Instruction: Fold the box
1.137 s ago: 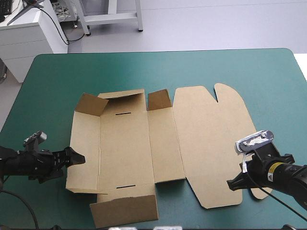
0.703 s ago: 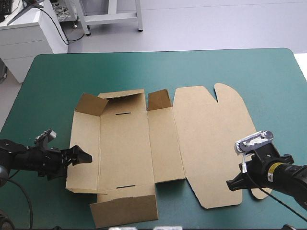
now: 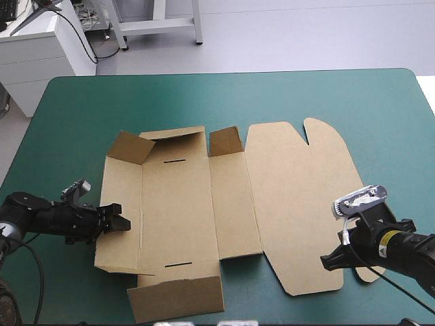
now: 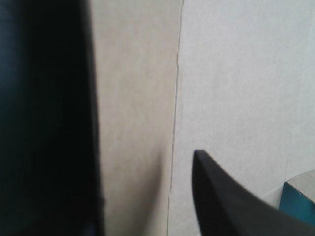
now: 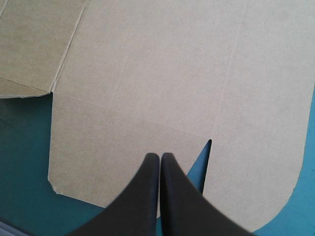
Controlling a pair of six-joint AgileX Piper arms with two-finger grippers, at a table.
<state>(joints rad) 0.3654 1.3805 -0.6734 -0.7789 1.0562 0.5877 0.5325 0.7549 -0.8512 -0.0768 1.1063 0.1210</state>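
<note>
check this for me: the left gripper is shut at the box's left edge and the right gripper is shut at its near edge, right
Wrong on one point: the left gripper is open, not shut. The left wrist view shows its fingers standing apart over the box. The rest holds: it is at the box's left edge, and the right gripper is shut at the near edge.

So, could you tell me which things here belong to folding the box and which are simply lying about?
Job in hand: flat brown cardboard box sheet, some flaps raised; open left gripper at its left edge; shut right gripper over its near right edge.
Lying about: teal-green table cover beneath.
</note>
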